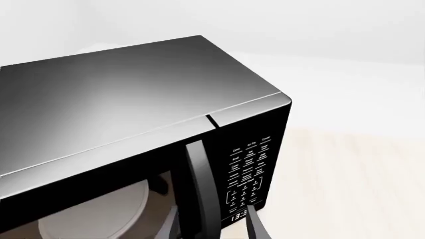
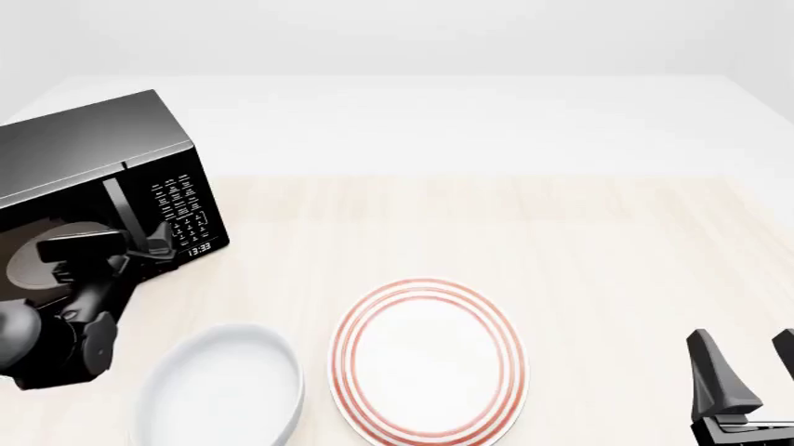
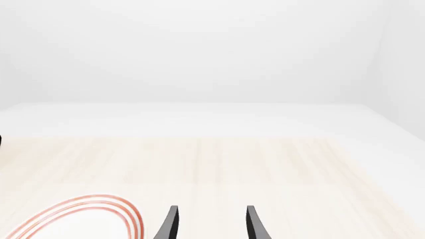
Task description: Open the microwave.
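The microwave (image 2: 99, 177) sits at the far left of the bench (image 2: 522, 223), angled so its door and vertical handle (image 2: 119, 212) face toward my left arm, and the door looks shut. My left end effector (image 1: 212, 226) is right at the handle: in the left wrist view its two fingers stand apart, one on each side of the bar near its lower end, not closed on it as far as I can judge. My worry is that if I pull before the fingers clamp, they will slide off the glossy handle; or, if I pull straight back rather than along the door's swing, the whole box could skid on the bench. The white bowl (image 2: 223, 386) and the red-ringed plate (image 2: 429, 360) lie near the front, and a wide swing of the arm might clip the bowl. The right end effector (image 2: 745, 372) idles at the front right corner, fingers apart. Only the fingertips show in either wrist view, the microwave's left side is cut off, and I cannot make out contact with the handle.
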### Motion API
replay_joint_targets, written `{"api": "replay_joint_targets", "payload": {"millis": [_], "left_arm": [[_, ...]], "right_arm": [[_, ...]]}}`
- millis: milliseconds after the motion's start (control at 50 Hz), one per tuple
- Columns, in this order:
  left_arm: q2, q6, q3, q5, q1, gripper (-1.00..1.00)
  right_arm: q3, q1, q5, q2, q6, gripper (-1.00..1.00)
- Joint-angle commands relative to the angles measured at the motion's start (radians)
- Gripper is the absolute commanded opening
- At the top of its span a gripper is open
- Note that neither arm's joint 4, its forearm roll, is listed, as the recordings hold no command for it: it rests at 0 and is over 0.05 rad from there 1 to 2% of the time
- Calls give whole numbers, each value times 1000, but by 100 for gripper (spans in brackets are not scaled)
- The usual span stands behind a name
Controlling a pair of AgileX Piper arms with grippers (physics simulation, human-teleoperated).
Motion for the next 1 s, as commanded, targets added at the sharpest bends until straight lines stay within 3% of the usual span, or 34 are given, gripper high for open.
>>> {"api": "replay_joint_targets", "payload": {"millis": [20, 300, 320, 660, 760, 1000], "left_arm": [[42, -16, -28, 16, -1, 100], [54, -32, -42, 29, -5, 100], [51, -30, -40, 29, -3, -100], [45, -26, -29, 13, -18, -100], [55, -21, 0, -35, -8, -100], [-64, -8, 77, -20, -19, -100]], "right_arm": [[0, 0, 0, 0, 0, 100], [0, 0, 0, 0, 0, 100], [0, 0, 0, 0, 0, 100], [0, 0, 0, 0, 0, 100], [0, 0, 0, 0, 0, 100], [0, 0, 0, 0, 0, 100]]}}
